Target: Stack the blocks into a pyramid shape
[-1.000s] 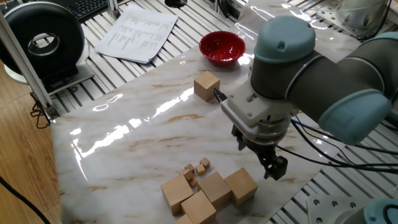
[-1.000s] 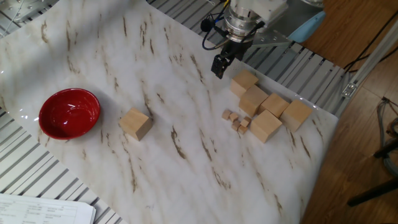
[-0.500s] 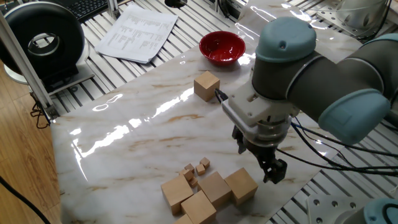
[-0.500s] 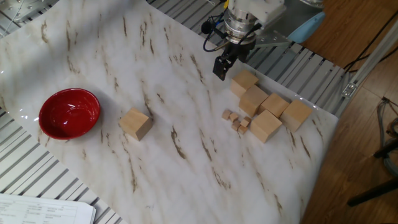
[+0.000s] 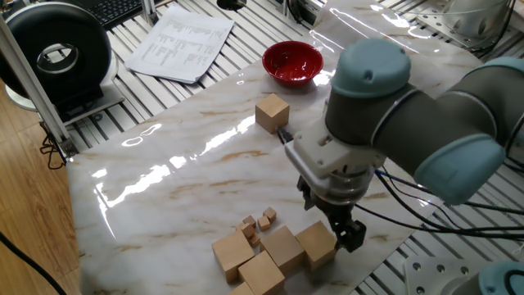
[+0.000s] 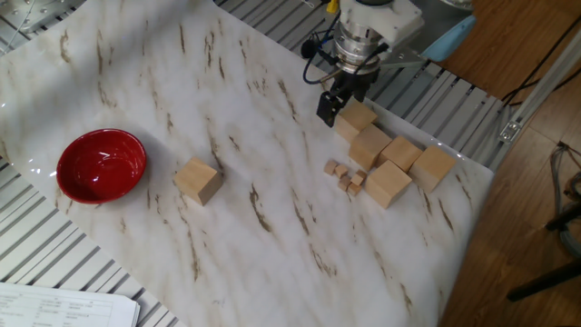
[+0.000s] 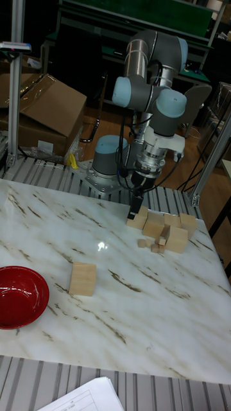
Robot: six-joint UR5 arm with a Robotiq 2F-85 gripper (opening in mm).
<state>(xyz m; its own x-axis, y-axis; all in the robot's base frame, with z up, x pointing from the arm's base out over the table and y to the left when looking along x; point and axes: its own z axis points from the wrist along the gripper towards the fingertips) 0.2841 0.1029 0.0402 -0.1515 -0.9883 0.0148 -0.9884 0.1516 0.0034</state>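
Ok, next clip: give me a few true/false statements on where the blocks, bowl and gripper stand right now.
1. One large block sits alone, apart from the cluster. True.
2. The red bowl holds a block. False: it is empty.
3. The gripper is at the cluster's edge. True.
4. A pyramid is already stacked. False: the clustered blocks lie flat on the table.
5. Tiny cubes lie beside the cluster. True.
6. The gripper carries a block. False: nothing shows between its fingers.
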